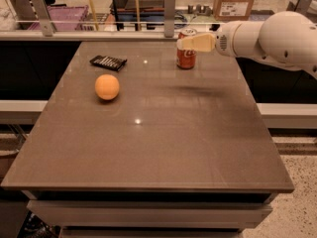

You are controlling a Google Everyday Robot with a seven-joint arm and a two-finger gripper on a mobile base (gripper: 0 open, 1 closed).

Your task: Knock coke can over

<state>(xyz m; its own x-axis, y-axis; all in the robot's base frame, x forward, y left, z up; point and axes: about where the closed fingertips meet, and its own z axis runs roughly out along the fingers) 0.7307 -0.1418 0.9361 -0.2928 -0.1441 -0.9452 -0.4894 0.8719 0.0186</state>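
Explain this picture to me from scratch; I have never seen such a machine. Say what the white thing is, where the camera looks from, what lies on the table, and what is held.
The white jointed shape on the right is a robot arm; it belongs to a robot on a mobile base. The beige part at its tip is the gripper, its two-finger hand. There is only one camera view. It looks down on the brown table from its near side; where the camera is mounted is not known. Three things lie on the table: a red coke can standing upright near the far edge, an orange ball to the left, and a flat black-wrapped snack bar behind the ball. The gripper is level with the can's upper part and overlaps it in this view. It does not appear to be holding anything.
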